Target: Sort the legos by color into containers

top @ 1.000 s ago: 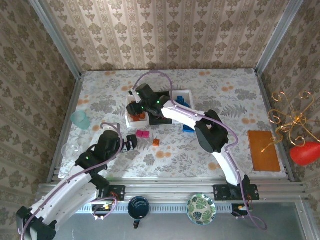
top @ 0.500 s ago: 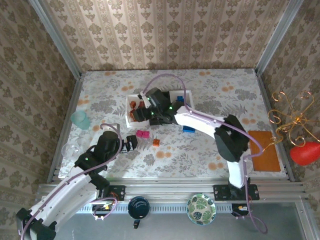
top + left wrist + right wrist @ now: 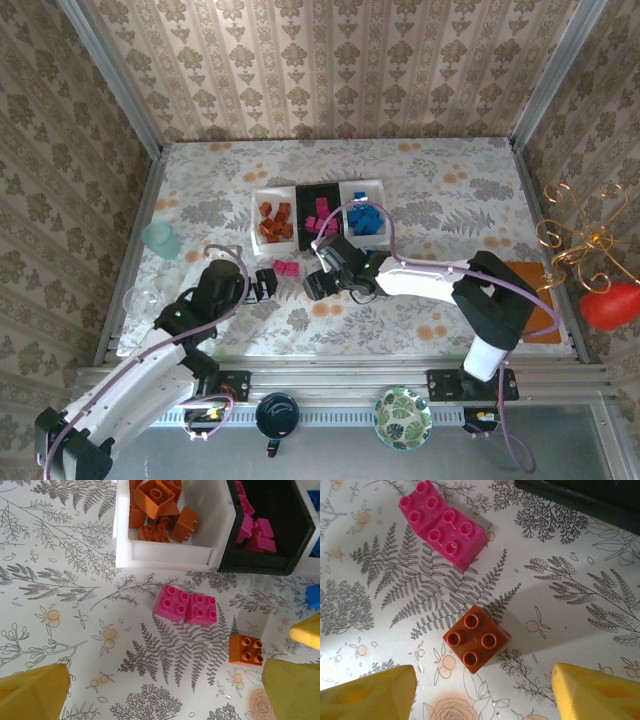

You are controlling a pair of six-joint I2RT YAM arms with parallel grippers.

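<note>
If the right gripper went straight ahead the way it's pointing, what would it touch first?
Probably the loose orange brick, lying on the patterned tablecloth between the open fingers of the right gripper. The fingers may straddle it and reach the cloth instead; depth is unclear.

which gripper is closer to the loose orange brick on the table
Right. The right gripper hangs just above the orange brick, open; the left gripper sits farther off, to the brick's left.

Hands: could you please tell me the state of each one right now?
Left hand: open, holding nothing.
Right hand: open, empty, over an orange brick.
</note>
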